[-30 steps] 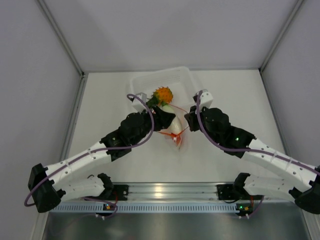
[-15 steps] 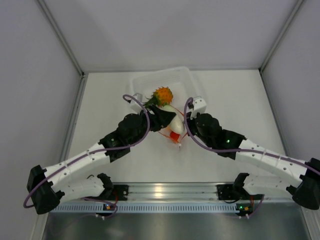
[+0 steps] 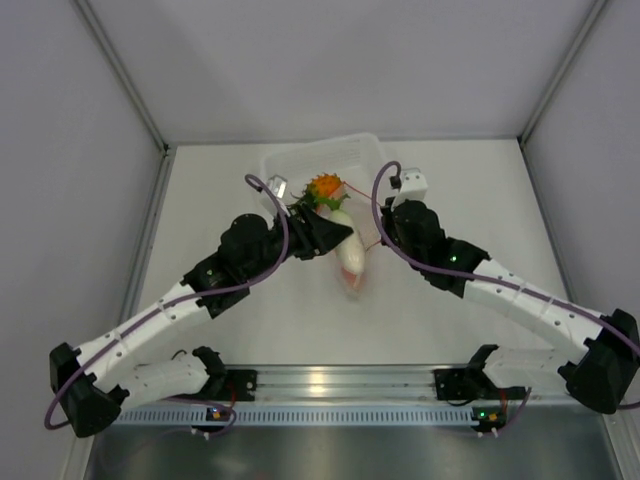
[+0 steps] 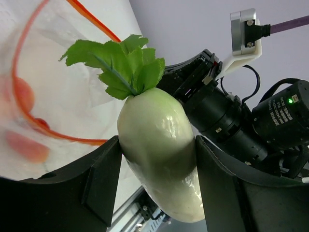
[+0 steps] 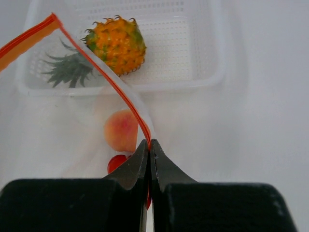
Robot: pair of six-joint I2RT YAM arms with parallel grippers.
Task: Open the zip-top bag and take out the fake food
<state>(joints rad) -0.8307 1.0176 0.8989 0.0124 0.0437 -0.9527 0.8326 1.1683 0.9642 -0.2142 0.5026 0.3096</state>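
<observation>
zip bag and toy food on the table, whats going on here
The right hand is shut on the red zip edge of the zip-top bag, holding it up. The left hand grips the white vegetable between its fingers, close by the bag's mouth. The pineapple lies in the clear tray. The peach-coloured fruit and small red fruit are in the bag, not yet removed.

Left arm (image 3: 160,310) and right arm (image 3: 520,300): white links, black joints, looping purple cables (image 3: 375,205), black tool fingers (image 4: 104,179).
</observation>
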